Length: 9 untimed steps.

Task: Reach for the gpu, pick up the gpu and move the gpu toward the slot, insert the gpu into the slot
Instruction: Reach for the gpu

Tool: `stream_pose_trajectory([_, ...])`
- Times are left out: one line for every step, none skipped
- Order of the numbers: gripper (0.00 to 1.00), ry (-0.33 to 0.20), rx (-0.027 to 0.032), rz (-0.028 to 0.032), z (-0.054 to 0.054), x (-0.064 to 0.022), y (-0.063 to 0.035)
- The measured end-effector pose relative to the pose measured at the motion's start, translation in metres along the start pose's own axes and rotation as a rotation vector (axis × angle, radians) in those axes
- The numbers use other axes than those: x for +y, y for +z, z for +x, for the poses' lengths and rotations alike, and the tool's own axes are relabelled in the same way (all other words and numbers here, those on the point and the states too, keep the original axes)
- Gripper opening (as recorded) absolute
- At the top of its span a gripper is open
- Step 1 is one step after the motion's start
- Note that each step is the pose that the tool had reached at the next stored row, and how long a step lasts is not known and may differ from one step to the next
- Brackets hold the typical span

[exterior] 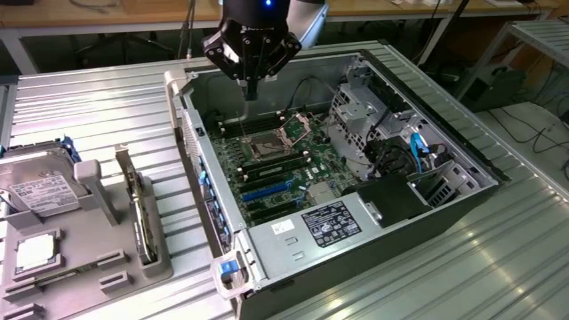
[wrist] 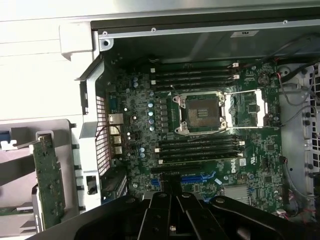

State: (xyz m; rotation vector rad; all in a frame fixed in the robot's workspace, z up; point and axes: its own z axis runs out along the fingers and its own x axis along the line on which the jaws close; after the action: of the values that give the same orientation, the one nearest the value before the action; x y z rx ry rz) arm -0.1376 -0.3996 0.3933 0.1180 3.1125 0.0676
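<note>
The gripper hung over the far end of the open computer case, in the upper middle of the exterior view. Its black fingers were clenched together into one narrow tip with nothing between them. From the wrist view the gripper looked straight down onto the motherboard, its fingers pinched tight above the board's near edge.

The gpu was outside the case, well apart from the gripper, in the lower left of the exterior view. It stood on its long edge in a grey holder on the ribbed metal table, just beside the case's side wall. Its long axis ran from the upper part of the frame down toward the lower edge, roughly in line with that wall. In the wrist view the gpu showed as a narrow green card seen partly from its flat side. I could not tell which end carried the bracket.

The slot lay inside the case, a blue strip on the green board, just below the middle of the exterior view. Its length ran from lower left to upper right. In the wrist view the slot sat close by the fingertips. The square processor socket was between the slot and the gripper. A grey hard drive lay at the exterior view's left edge.
</note>
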Motion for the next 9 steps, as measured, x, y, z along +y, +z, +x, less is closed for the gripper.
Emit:
stream_pose_trajectory([0.11,0.0,0.0,0.0,0.0005,-0.0001,0.0])
stream_pose_trajectory([0.11,0.0,0.0,-0.0001,0.001,-0.0002,0.0])
stream_pose_trajectory([0.11,0.0,0.0,-0.0001,0.0015,-0.0002,0.0])
stream_pose_trajectory([0.11,0.0,0.0,0.0,0.002,-0.0003,-0.0001])
stream_pose_trajectory([0.11,0.0,0.0,0.0,0.0025,-0.0004,-0.0001])
stream_pose_trajectory([0.11,0.0,0.0,0.0,0.0031,-0.0004,-0.0001])
stream_pose_trajectory([0.11,0.0,0.0,0.0,0.0034,-0.0005,-0.0001])
stream_pose_trajectory([0.11,0.0,0.0,0.0,0.0038,-0.0006,-0.0001])
stream_pose_trajectory([0.11,0.0,0.0,0.0,0.0043,-0.0007,-0.0001])
